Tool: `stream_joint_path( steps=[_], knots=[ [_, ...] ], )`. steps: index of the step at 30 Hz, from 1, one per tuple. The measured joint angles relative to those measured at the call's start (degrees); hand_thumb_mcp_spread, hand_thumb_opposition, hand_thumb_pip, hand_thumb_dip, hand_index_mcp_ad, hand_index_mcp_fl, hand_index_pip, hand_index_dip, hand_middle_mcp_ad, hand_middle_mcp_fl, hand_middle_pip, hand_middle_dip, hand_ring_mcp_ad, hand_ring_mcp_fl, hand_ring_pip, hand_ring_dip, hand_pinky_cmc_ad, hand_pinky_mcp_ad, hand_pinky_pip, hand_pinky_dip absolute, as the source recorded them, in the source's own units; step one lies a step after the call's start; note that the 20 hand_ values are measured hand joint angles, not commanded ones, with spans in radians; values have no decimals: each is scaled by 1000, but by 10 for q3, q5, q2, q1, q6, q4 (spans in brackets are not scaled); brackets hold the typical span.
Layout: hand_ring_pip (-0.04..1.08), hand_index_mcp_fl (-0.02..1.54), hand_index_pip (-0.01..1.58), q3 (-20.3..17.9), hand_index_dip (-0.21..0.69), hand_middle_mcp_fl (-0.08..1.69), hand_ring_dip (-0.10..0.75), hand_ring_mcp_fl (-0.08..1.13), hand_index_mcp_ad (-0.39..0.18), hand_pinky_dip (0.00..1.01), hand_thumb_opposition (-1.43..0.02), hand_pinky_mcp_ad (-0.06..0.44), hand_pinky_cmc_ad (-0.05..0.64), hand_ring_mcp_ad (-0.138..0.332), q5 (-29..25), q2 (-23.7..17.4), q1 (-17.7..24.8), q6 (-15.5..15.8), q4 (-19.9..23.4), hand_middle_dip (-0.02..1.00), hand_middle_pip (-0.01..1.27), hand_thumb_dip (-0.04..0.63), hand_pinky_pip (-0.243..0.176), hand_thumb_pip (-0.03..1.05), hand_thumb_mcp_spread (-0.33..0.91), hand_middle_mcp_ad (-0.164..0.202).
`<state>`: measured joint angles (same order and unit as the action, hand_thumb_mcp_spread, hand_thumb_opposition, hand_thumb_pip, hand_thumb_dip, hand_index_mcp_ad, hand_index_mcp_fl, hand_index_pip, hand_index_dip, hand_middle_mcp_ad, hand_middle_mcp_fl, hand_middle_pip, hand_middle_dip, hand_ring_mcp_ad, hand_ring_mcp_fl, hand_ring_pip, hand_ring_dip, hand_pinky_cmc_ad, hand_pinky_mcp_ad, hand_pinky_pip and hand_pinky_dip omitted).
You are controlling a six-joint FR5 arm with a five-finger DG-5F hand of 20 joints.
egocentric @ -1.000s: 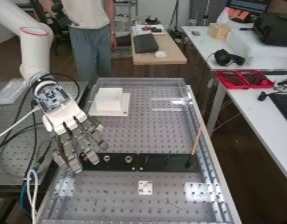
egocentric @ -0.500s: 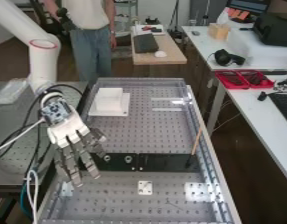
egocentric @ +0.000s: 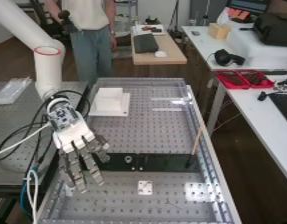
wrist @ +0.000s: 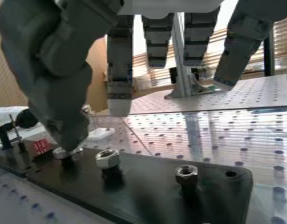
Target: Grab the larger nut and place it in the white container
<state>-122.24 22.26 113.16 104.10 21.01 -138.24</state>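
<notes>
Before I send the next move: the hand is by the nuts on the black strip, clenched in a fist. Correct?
No, it isn't clenched: the high view shows the hand open, fingers extended. It is indeed by the nuts on the black strip.

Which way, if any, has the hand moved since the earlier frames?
Yes: the hand moved down the high view and slightly right, its fingers now farther past the lower edge of the black strip.
</notes>
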Motion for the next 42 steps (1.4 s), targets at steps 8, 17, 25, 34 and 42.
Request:
stream_joint_path(
  steps=[8, 17, 25, 34, 42],
  knots=[
    [138, 3, 1567, 9, 154, 5, 140, 5, -77, 712, -864, 335, 375, 188, 20, 5, -6, 18, -15, 250, 120, 206, -124, 712, 318, 86],
    [126, 7, 1567, 14, 154, 5, 140, 3, -101, 703, -897, 328, 375, 188, 28, 5, -5, 34, -28, 250, 120, 237, -124, 723, 342, 87],
    [127, 3, 1567, 19, 154, 5, 140, 7, -101, 702, -895, 328, 375, 188, 28, 14, -5, 10, -50, 250, 120, 251, -124, 723, 340, 86],
    [126, 3, 1567, 22, 154, 5, 140, 7, -101, 702, -908, 326, 375, 188, 25, 22, -2, -1, -58, 250, 120, 253, -124, 763, 342, 87],
    [127, 3, 1567, 25, 154, 5, 140, 7, -101, 702, -908, 323, 375, 188, 18, 28, 1, -10, -61, 250, 120, 253, -124, 763, 342, 86]
  ],
)
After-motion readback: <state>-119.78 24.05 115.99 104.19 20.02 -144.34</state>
